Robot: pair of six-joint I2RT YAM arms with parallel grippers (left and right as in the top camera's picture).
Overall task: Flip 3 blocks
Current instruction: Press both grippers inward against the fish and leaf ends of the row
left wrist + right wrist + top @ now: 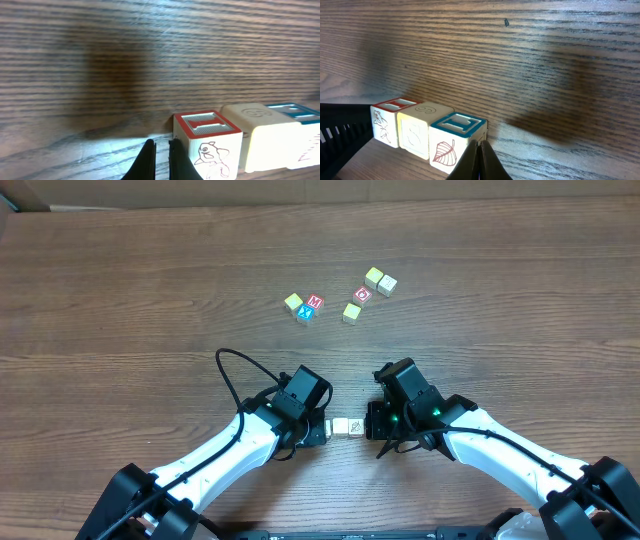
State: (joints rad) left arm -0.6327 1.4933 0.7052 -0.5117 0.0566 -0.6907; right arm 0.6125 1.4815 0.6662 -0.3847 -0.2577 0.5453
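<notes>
Left claw (161,152) and right claw (480,152) clenched empty, I flank three pale wooden picture cubes (347,426); next, probably tipping one over.

The bench (120,270) is brown wood with thin grain lines and a soft shine. The blocks (415,131) are smooth, matt painted wood.

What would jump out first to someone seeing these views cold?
The row of three blocks, side by side on the near side of the table. The shut left pincer sits at its red-edged block, the shut right pincer at the blue-edged block. Farther out lies a scatter of loose cubes.
</notes>
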